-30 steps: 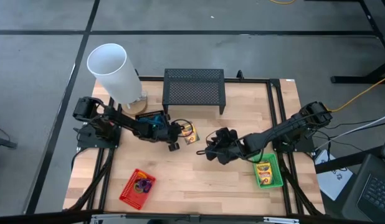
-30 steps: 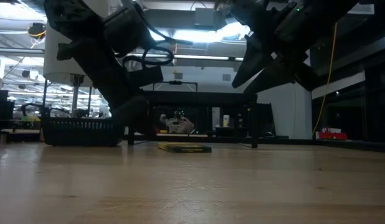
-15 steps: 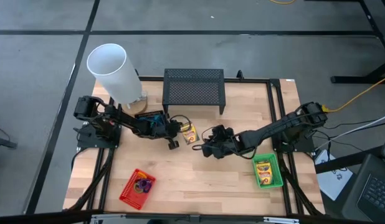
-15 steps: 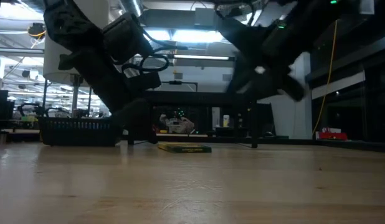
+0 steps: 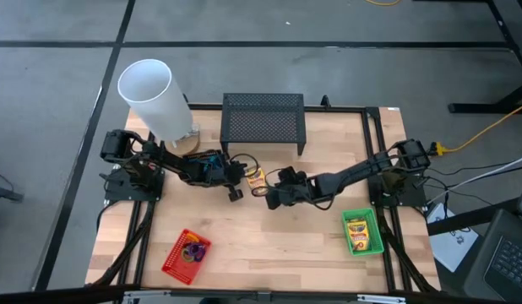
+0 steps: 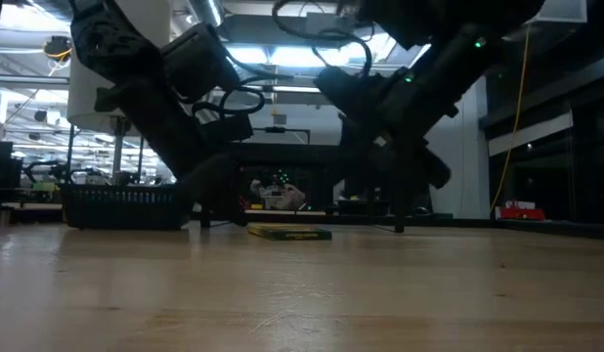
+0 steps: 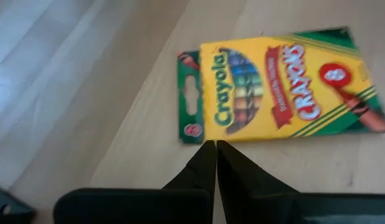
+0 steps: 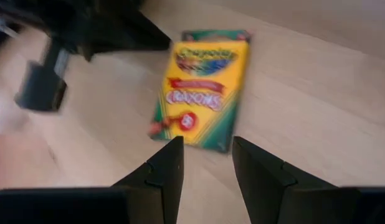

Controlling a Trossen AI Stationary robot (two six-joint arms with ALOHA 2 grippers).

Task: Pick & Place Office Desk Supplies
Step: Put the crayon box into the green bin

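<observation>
A yellow-and-green crayon box [image 5: 256,178] lies flat on the table's middle, also seen in the left wrist view [image 7: 280,87], the right wrist view [image 8: 202,87] and the low view [image 6: 290,233]. My left gripper [image 5: 236,192] is shut, its fingertips [image 7: 215,144] at the box's edge on the table's left side. My right gripper [image 5: 269,195] is open [image 8: 208,149] just right of the box, which lies beyond its two fingers. A second crayon box [image 5: 357,234] lies in the green basket [image 5: 377,238]. Purple and orange loops [image 5: 193,250] sit in the red basket [image 5: 172,258]. My left gripper has its shut fingertips [image 7: 208,152] at the long edge of the crayon box, near the green hanger end [image 7: 191,99]. Whether they touch the box, I cannot tell.
A black mesh basket [image 6: 121,205] sits under my left arm. The wide black mesh stand [image 5: 263,122] stands at the far edge and the big white cylinder [image 5: 151,97] at the far left corner. Bare wood lies between the red and green baskets.
My right gripper has travelled toward the table's left, a little closer to the crayon box in the middle, and now stands lower. The crayon box has stayed where it was.
</observation>
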